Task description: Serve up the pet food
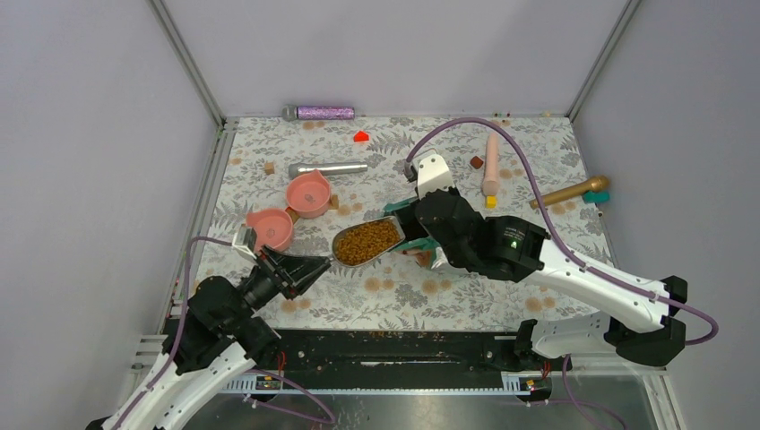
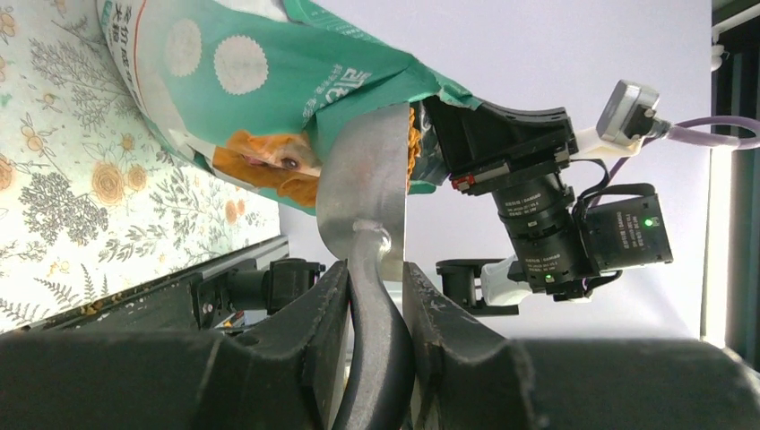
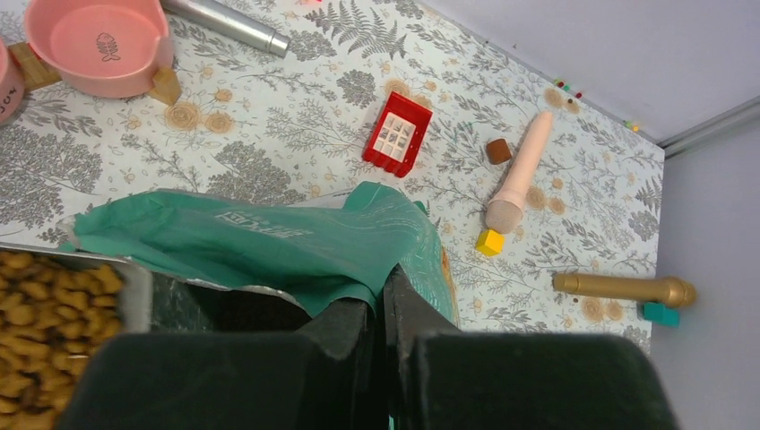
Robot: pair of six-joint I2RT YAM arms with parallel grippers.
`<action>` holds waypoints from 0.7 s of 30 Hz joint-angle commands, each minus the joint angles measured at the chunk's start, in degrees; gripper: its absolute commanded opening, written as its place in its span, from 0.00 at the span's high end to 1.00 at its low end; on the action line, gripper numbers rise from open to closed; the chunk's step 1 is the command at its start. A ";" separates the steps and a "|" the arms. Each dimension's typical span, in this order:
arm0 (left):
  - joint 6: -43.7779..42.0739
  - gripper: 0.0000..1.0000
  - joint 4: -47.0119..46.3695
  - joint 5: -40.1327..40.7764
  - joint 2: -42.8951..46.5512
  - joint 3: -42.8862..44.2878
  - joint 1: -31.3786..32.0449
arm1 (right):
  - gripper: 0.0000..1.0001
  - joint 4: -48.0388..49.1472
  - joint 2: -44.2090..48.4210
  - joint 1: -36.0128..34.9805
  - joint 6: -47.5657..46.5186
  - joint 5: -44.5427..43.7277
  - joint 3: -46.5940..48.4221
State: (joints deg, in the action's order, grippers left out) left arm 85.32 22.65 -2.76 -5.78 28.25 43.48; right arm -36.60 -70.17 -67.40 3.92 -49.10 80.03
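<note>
A metal scoop (image 1: 366,240) heaped with pet food (image 1: 367,239) is held level above the mat, at the mouth of the teal dog-picture bag (image 1: 423,256). My left gripper (image 1: 321,265) is shut on the scoop's handle (image 2: 372,309). The scoop's back (image 2: 363,179) faces the left wrist camera, with the bag (image 2: 269,81) behind it. My right gripper (image 3: 381,309) is shut on the bag's upper edge (image 3: 269,237) and holds the mouth open. Pet food (image 3: 40,313) shows at the left of the right wrist view. Two pink bowls (image 1: 309,193) (image 1: 271,228) stand left of the scoop.
A silver tube (image 1: 327,168) lies behind the bowls and a purple glitter tube (image 1: 324,113) lies by the back wall. A red brick (image 3: 397,133), a brown cube (image 1: 476,162), a peach rod (image 1: 490,166), a yellow cube (image 1: 490,202) and a gold microphone (image 1: 569,192) lie at the back right.
</note>
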 commanded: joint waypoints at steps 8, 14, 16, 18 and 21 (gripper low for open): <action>-2.15 1.00 2.39 10.33 3.58 10.24 -0.33 | 1.00 13.42 5.74 -0.64 0.24 -9.35 3.28; -4.37 1.00 0.49 16.72 1.08 11.49 -0.33 | 1.00 13.67 6.40 -0.63 0.38 -8.96 2.59; -5.93 1.00 -0.50 18.39 -0.79 12.49 -0.30 | 1.00 13.68 6.46 -0.63 0.20 -8.70 2.50; -6.73 1.00 -1.12 19.59 -2.53 13.29 -0.26 | 1.00 13.81 6.54 -0.65 -0.15 -8.54 2.29; -8.28 1.00 -2.48 22.24 -4.98 13.86 -0.33 | 1.00 14.01 6.82 -0.63 -0.21 -8.24 1.62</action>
State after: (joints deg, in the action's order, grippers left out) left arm 79.75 28.69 14.06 -8.27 38.63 43.42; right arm -36.58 -67.85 -67.40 3.95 -51.59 79.42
